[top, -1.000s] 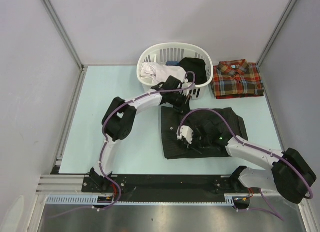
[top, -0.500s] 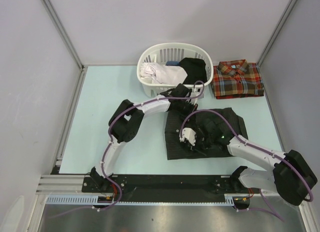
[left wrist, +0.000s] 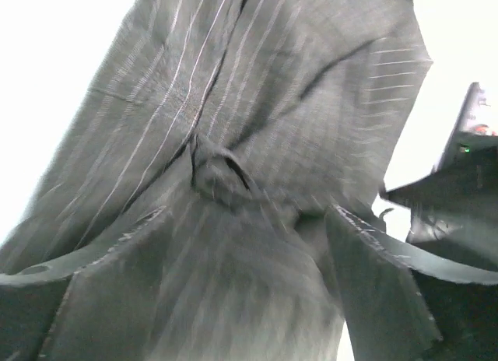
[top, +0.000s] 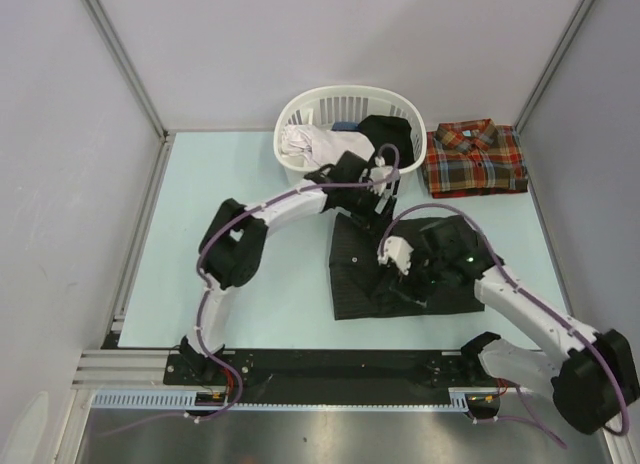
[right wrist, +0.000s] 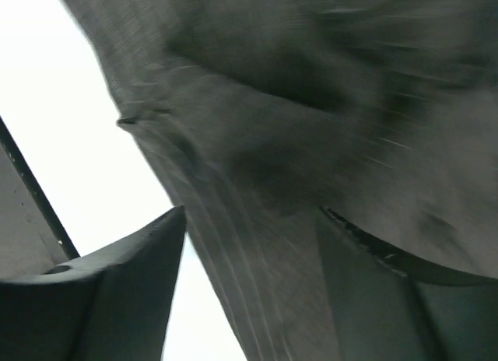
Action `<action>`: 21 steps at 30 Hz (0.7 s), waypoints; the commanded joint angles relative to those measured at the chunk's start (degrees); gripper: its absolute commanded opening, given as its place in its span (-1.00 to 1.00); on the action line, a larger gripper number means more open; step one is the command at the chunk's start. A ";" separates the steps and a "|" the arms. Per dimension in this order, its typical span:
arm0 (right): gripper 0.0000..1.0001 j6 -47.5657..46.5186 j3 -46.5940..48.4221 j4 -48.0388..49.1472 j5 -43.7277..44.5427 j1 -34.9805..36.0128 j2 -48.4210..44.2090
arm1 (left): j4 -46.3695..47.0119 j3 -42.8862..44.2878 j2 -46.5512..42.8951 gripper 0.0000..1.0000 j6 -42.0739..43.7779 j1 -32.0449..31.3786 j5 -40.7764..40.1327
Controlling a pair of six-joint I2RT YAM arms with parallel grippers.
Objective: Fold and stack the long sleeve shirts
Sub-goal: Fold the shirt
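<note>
Showing both grippers over the black pinstriped shirt, which lies partly folded and rumpled on the pale green table, near its middle. Left gripper: jaws spread wide above the shirt's far edge, clasping nothing; a twisted pucker of cloth sits just beyond the fingertips. Right gripper: jaws likewise parted over the shirt's centre, nothing grasped. Behind, a white laundry basket holds white, blue and black garments. At far right, the plaid shirt lies folded, apart from the black one. Grey panel walls enclose the table.
</note>
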 commanded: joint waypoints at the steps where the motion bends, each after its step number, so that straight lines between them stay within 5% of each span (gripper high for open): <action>1: 0.54 -0.08 7.38 -6.40 -3.78 -6.55 -7.92 | -1.93 -3.65 -15.35 0.75 7.82 5.01 3.54; 5: 0.60 3.43 9.24 -6.06 -4.05 -11.74 -9.35 | -4.65 -10.44 -21.87 0.95 16.52 10.28 6.35; 9: 0.41 9.31 9.59 -3.68 -2.29 -15.70 -5.67 | -9.05 -17.38 -27.59 0.97 31.45 11.17 6.71; 12: 0.10 13.62 11.69 -1.48 -3.08 -16.23 0.12 | -8.79 -23.53 -29.88 0.88 43.14 11.17 3.82; 21: -0.02 23.22 20.13 -3.67 1.48 -20.63 20.25 | -3.53 -27.15 -27.60 0.64 64.24 9.59 -0.76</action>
